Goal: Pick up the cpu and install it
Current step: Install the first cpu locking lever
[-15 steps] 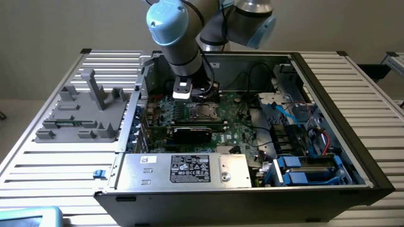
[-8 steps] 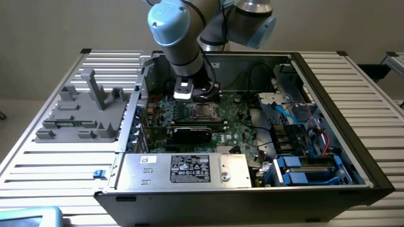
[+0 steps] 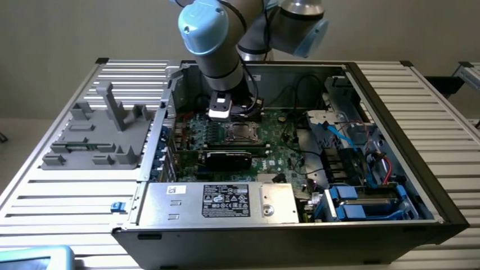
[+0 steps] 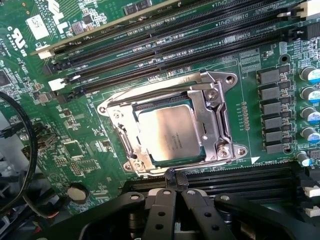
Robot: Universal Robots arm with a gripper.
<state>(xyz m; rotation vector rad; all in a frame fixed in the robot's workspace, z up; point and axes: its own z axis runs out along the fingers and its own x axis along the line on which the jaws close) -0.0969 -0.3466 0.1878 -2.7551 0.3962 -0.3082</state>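
plainly the cpu [image 4: 172,135] already sits in its socket frame [image 4: 170,127] on the motherboard [image 4: 90,150], the gripper [image 4: 172,192] hangs just beside it with jaws shut and empty, so seating looks done and locking the frame would need care.

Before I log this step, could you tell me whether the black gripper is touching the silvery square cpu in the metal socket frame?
Apart. In the wrist view the gripper, shut, sits short of the cpu, with the socket frame edge between them.
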